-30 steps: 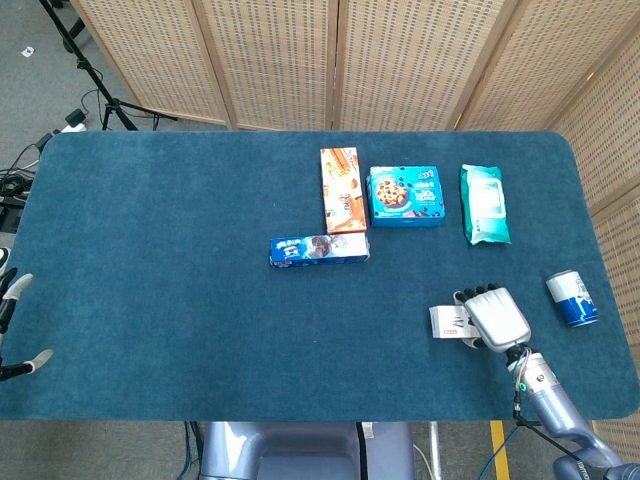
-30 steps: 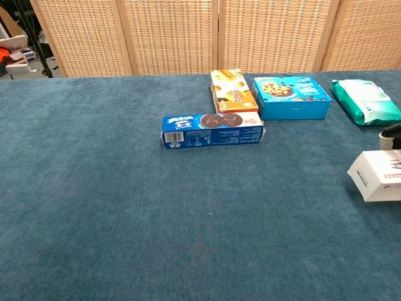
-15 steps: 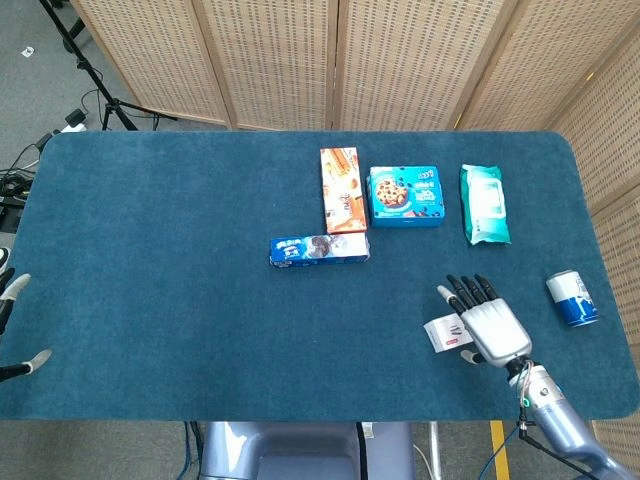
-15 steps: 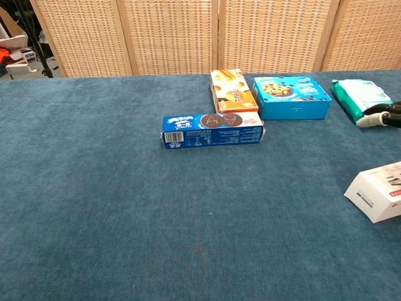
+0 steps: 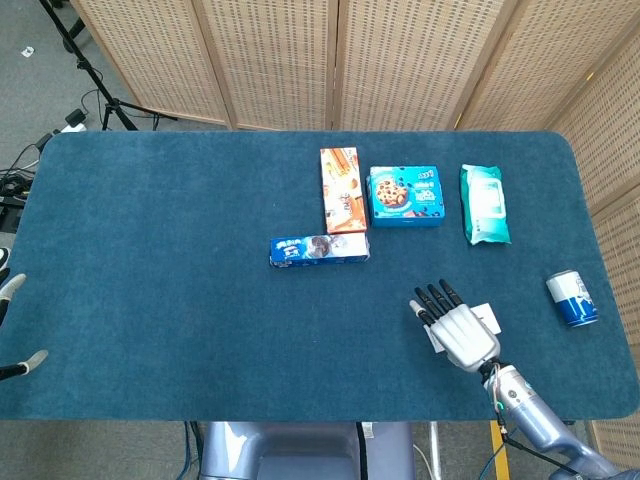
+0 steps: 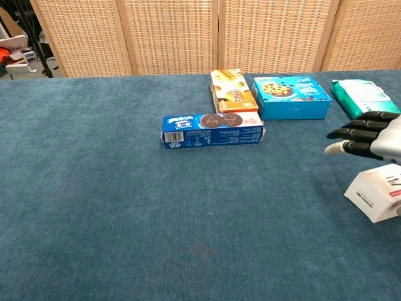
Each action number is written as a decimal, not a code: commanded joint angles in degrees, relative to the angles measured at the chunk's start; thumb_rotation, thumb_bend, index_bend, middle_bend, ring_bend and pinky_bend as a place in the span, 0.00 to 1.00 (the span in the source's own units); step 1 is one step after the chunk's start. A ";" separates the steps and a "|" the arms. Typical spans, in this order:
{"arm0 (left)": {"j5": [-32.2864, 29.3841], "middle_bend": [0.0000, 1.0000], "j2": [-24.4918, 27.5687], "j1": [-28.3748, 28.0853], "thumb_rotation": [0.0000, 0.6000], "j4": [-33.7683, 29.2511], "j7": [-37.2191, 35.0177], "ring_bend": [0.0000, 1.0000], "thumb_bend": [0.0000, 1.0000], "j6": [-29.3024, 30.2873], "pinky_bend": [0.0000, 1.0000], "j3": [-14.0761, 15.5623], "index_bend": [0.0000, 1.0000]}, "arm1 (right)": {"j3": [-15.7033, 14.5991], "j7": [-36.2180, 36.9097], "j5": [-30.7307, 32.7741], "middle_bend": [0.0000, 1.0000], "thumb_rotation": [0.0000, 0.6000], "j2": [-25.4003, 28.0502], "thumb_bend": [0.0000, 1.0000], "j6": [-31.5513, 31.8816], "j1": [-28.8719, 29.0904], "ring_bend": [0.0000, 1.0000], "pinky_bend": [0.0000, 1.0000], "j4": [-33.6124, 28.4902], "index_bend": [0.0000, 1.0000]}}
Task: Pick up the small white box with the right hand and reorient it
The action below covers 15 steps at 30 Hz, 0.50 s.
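**Right hand spread above the small white box**

From the head view, we see the right hand [image 5: 458, 330] over the near right part of the blue felt table [image 5: 180, 230], fingers straight and apart, gripping nothing. Both ends of the small white box [image 5: 487, 316] show, one on each side of the hand, so its long axis is clear here. The left hand [image 5: 18, 325] sits at the left edge; we cannot tell its state.

From the chest view, the right hand [image 6: 369, 137] hangs above the small white box [image 6: 376, 193], not touching. The cardboard box lies flat, its long axis running from near left toward far right, with a red-marked label on top.
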 commanded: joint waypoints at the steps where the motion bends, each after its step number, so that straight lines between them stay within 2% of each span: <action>1: -0.14 0.00 0.02 0.03 1.00 -0.04 0.07 0.00 0.00 -0.01 0.00 -0.02 0.00 | 0.09 -3.40 0.06 0.09 1.00 -1.28 0.00 -0.85 0.57 0.00 0.04 1.11 0.14; 6: -0.16 0.00 0.03 0.03 1.00 -0.02 0.01 0.00 0.00 -0.03 0.00 -0.02 0.00 | 0.62 -6.34 1.94 0.14 1.00 -1.64 0.00 -1.56 0.70 0.03 0.07 1.44 0.18; 11: -0.25 0.00 0.04 -0.07 1.00 -0.04 0.00 0.00 0.00 -0.28 0.00 0.00 0.00 | 1.13 -8.05 4.61 0.25 1.00 -1.86 0.00 -2.74 0.90 0.14 0.12 1.60 0.29; 15: -0.34 0.00 -0.01 -0.17 1.00 -0.11 0.28 0.00 0.00 -0.47 0.00 -0.01 0.00 | 0.90 -7.78 4.41 0.33 1.00 -2.30 0.00 -2.75 0.91 0.21 0.16 2.08 0.37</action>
